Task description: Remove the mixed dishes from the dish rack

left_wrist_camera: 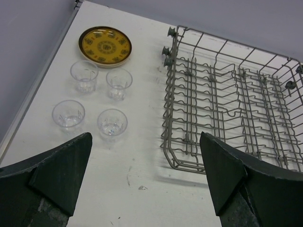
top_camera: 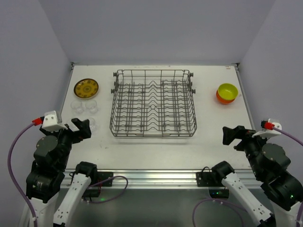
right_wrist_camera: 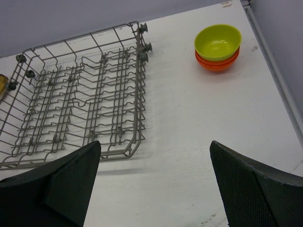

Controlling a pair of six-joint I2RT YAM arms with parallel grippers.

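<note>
The grey wire dish rack [top_camera: 153, 103] stands in the middle of the table and holds no dishes. It also shows in the left wrist view [left_wrist_camera: 227, 104] and the right wrist view [right_wrist_camera: 75, 109]. A stack of brown-and-yellow plates [top_camera: 86, 88] [left_wrist_camera: 105, 45] lies left of it, with several clear glasses [top_camera: 85, 108] [left_wrist_camera: 84, 74] in front. A yellow-green bowl [top_camera: 227, 90] [right_wrist_camera: 218, 41] sits nested on an orange bowl [right_wrist_camera: 217, 63] at the right. My left gripper [top_camera: 80, 128] [left_wrist_camera: 144, 179] is open and empty near the front left. My right gripper [top_camera: 234, 135] [right_wrist_camera: 156, 189] is open and empty near the front right.
The white table [top_camera: 208, 142] ends at raised rails on the left [top_camera: 66, 94] and right [top_camera: 244, 94]. Grey walls close in behind and on both sides. A small clear chip [left_wrist_camera: 140, 187] lies on the table in front of the left gripper.
</note>
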